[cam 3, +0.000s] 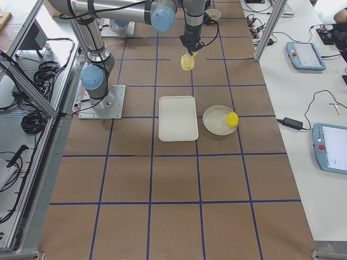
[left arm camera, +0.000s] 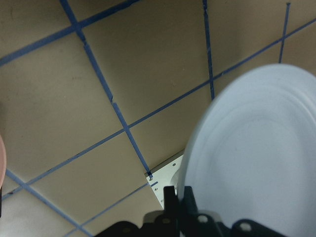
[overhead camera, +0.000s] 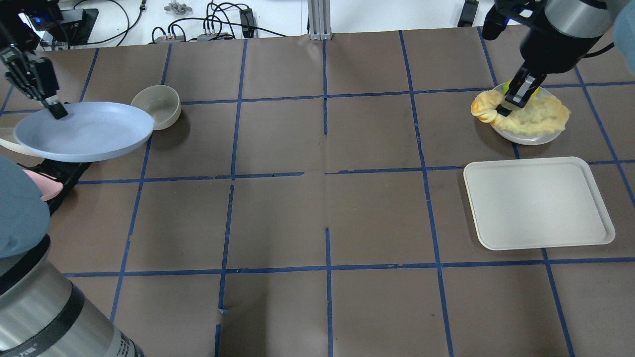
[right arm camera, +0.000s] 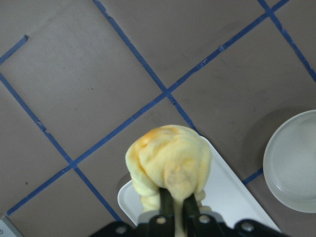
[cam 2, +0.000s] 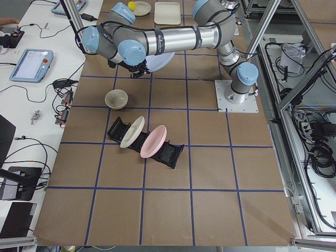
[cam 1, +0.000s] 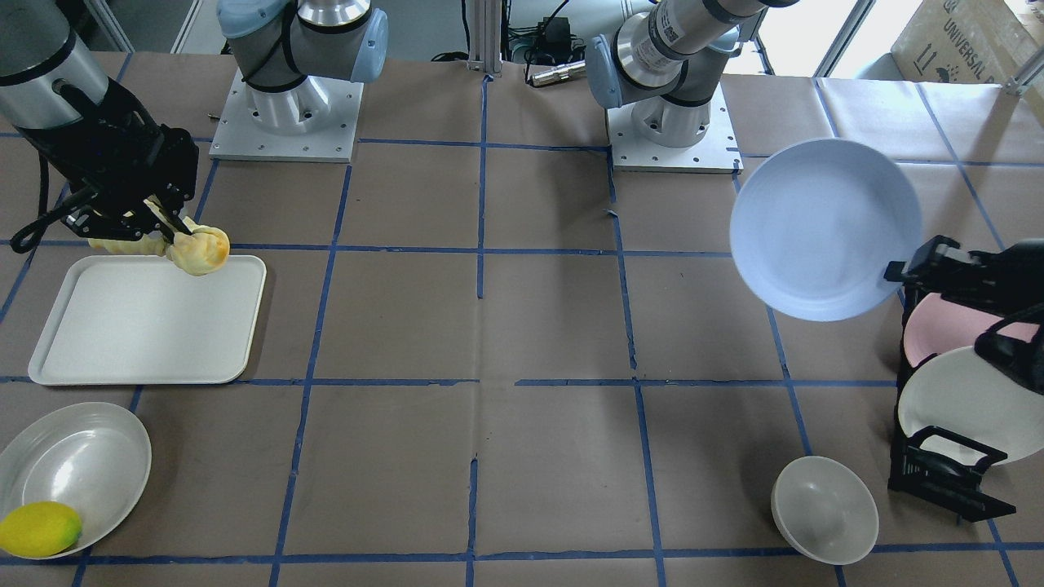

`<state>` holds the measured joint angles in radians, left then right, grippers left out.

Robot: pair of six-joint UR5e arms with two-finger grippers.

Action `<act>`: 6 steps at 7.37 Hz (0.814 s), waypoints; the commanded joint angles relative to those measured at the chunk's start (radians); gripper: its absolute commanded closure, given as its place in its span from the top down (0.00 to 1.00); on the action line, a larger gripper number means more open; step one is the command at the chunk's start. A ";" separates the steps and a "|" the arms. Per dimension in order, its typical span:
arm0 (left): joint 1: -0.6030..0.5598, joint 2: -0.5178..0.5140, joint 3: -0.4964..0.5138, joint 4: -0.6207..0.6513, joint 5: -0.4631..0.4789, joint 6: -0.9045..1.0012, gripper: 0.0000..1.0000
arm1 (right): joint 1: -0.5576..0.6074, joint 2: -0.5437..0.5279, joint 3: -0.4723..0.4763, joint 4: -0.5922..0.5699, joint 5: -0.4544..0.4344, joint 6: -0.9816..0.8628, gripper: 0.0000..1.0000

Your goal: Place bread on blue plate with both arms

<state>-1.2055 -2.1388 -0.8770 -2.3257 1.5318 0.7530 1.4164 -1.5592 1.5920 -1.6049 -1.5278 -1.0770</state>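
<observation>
My right gripper (cam 1: 167, 228) is shut on the bread (cam 1: 196, 249), a pale-yellow ridged loaf with a browned end, and holds it in the air over the far edge of the white tray (cam 1: 147, 322). The right wrist view shows the bread (right arm camera: 168, 163) pinched between the fingers (right arm camera: 167, 202). My left gripper (overhead camera: 57, 110) is shut on the rim of the blue plate (overhead camera: 84, 131) and holds it raised, tilted, above the dish rack. The plate (left arm camera: 256, 158) fills the lower right of the left wrist view, and it also shows in the front-facing view (cam 1: 824, 228).
A black dish rack (cam 2: 144, 142) holds a pink plate (cam 1: 946, 326) and a white plate (cam 1: 971, 403). A grey bowl (overhead camera: 158, 106) stands near it. A white plate (cam 1: 73, 469) with a yellow lemon (cam 1: 39, 528) sits in front of the tray.
</observation>
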 commanded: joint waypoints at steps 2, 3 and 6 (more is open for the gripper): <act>-0.236 0.042 -0.201 0.320 -0.157 -0.232 0.05 | -0.001 0.001 0.002 0.002 0.002 -0.004 0.12; -0.294 0.065 -0.273 0.427 -0.220 -0.329 0.05 | -0.001 0.001 0.002 0.000 -0.003 -0.004 0.12; -0.434 0.073 -0.518 0.911 -0.265 -0.627 0.10 | -0.004 0.002 0.003 0.000 -0.011 -0.003 0.12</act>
<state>-1.5933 -2.0707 -1.2995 -1.6089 1.2834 0.2164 1.4129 -1.5573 1.5943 -1.6002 -1.5337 -1.0811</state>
